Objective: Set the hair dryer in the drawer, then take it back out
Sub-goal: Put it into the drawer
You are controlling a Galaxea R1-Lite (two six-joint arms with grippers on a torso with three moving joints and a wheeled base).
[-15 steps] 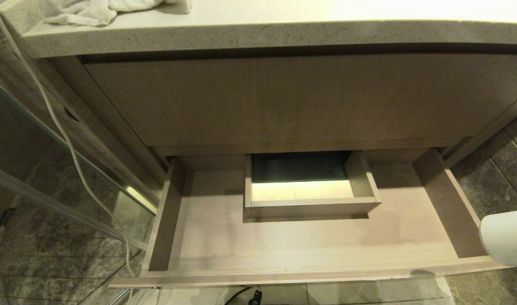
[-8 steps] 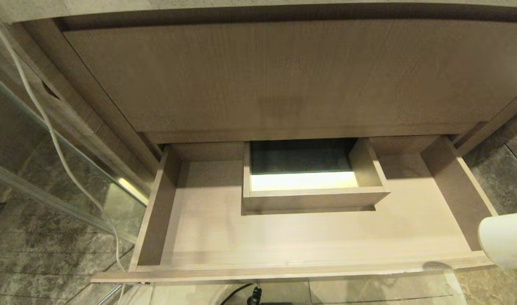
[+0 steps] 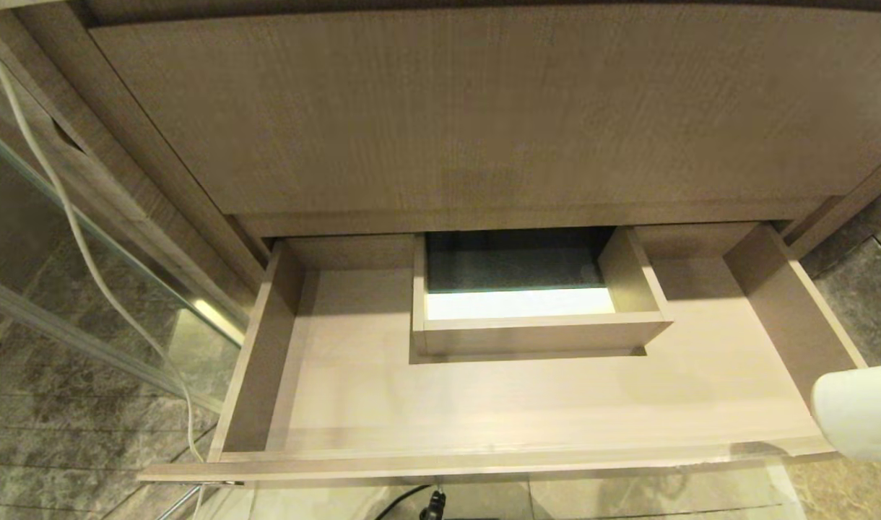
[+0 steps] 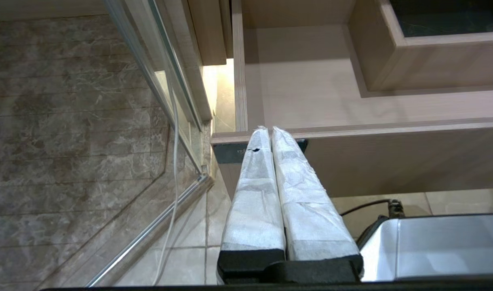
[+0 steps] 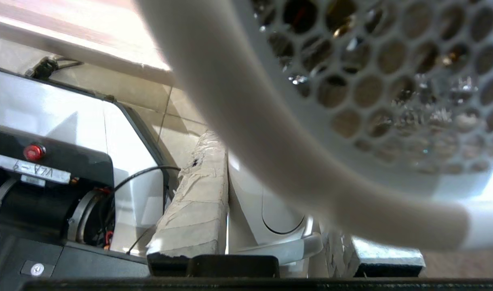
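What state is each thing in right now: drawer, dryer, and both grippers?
Drawer: pulled open, nothing lying on its floor.
Dryer: held outside the drawer at its front right corner, not yet in.
Right gripper: shut on the dryer, fingers either side of the handle.
Left gripper: shut, empty, parked low before the drawer's front left corner.

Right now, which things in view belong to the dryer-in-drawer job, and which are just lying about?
Job:
- hair dryer, held by the right gripper, at the drawer's right front corner
- drawer, open

Lying about:
- white cable hanging at left
- glass panel
- left gripper, shut, parked
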